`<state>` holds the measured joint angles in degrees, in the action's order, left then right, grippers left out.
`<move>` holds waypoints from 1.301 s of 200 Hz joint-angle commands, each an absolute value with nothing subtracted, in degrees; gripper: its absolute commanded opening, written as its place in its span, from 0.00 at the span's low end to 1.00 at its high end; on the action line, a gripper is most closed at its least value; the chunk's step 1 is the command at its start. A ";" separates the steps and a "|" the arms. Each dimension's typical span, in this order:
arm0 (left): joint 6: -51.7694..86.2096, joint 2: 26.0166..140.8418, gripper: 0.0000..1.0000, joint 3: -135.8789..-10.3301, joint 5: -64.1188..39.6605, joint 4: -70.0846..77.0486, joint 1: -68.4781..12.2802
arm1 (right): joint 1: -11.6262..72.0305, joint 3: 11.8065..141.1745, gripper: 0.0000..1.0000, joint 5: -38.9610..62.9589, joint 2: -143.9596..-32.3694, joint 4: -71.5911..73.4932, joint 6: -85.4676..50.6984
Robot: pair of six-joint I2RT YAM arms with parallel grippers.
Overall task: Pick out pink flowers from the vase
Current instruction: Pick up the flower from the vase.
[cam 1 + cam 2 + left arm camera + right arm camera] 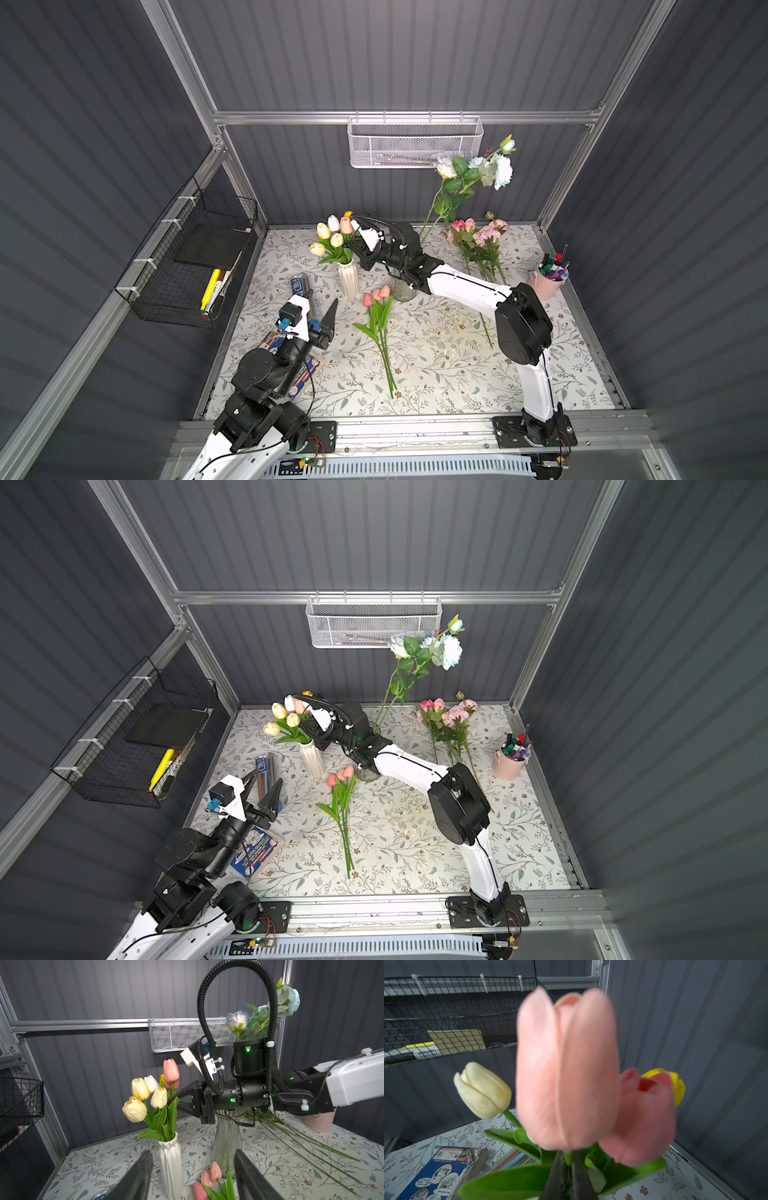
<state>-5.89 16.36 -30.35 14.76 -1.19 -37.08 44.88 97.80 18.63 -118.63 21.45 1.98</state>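
Note:
A white ribbed vase (348, 278) (171, 1163) holds yellow and white tulips and two pink tulips. My right gripper (568, 1157) (173, 1099) is shut on the green stem of the taller pink tulip (566, 1068) (346, 225) (171, 1070), just under its bloom. The other pink tulip (643, 1118) stands beside it. Three pink tulips (377, 296) (340, 775) lie on the table in front of a glass vase (227, 1136). Pink roses and peonies (478, 235) lie at the back right. My left gripper (322, 305) (193, 1152) hangs open and empty, low at the left.
White and pale blue roses (498, 166) rise from the glass vase. A pink pot of markers (548, 278) stands at the right edge. A pencil tube (300, 286) and a blue packet (307, 370) lie by my left arm. Wire baskets (195, 257) (415, 141) hang on the walls.

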 commanded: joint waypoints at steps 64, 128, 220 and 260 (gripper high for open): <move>-6.90 16.21 0.64 -30.14 14.20 0.17 -37.35 | 44.74 97.24 0.09 18.64 -112.30 23.35 2.14; -6.75 17.69 0.64 -30.41 13.71 0.00 -37.35 | 44.74 99.40 0.09 18.63 -107.92 20.04 2.99; -6.24 20.22 0.64 -30.86 11.09 -0.90 -37.35 | 44.92 99.16 0.07 20.45 -96.81 16.69 2.89; -7.07 21.60 0.64 -30.23 7.32 -0.14 -37.35 | 45.04 96.37 0.07 21.81 -90.35 14.27 2.44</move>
<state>-5.89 20.91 -30.35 11.20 -1.04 -37.08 44.88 97.49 19.86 -94.28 15.88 2.02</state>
